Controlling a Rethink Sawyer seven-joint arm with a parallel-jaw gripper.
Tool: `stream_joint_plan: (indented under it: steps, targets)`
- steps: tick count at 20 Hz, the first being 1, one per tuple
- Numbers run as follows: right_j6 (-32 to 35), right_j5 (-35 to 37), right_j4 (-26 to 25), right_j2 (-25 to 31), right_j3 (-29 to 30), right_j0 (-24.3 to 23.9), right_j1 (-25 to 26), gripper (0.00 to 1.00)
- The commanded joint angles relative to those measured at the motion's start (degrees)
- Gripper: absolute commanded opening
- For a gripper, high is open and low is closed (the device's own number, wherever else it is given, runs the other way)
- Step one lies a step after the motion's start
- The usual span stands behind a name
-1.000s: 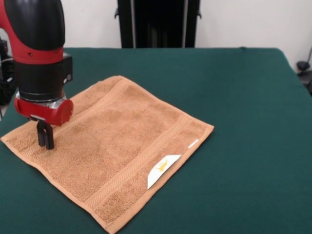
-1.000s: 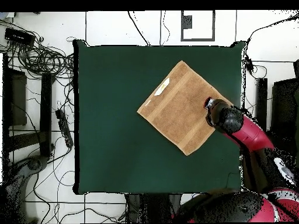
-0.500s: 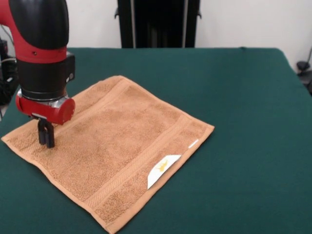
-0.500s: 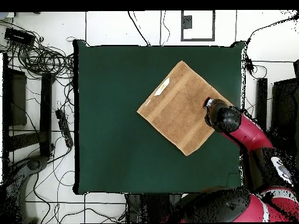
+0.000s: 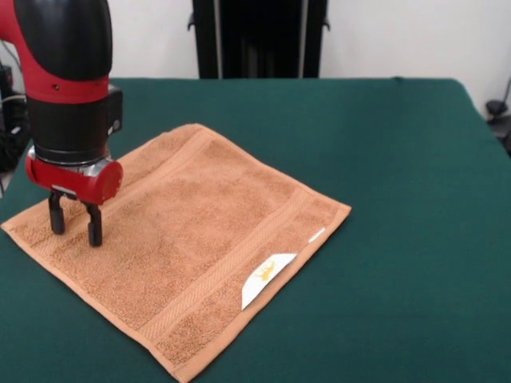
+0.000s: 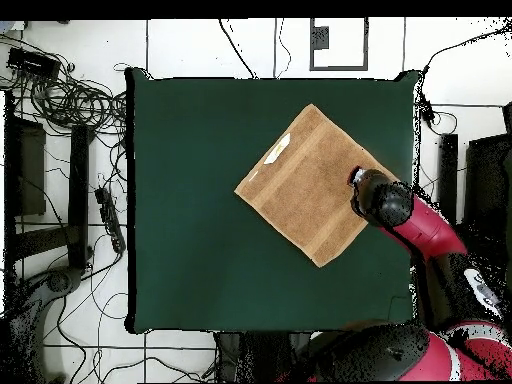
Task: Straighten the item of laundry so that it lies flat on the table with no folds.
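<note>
the tool (image 5: 74, 228) stands released, fingers spread, tips on the towel (image 5: 192, 231) directly beneath it; the towel lies flat on the table (image 5: 399, 159), its white label (image 5: 267, 278) well off to one side.

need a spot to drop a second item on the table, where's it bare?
The table is bare cloth along its whole left third in the overhead view, and in the strip between the towel and the robot-side edge. Crowded: the towel's corner nearest the arm, where the open gripper stands over it.

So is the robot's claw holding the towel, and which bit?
Nothing is held. The gripper is open, fingers apart, over the towel near one corner; the towel lies flat on the table.
</note>
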Motion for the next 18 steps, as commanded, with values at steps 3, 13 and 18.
stream_joint_plan:
  steps: [3,13,18]
  targets:
    - [11.0,4.8,2.5,2.5,1.2,3.0,0.1,1.0]
    - [12.8,11.2,4.1,1.2,5.0,4.4,-7.0,1.0]
    - [16.9,19.0,6.9,-1.6,7.2,7.3,-11.0,1.0]
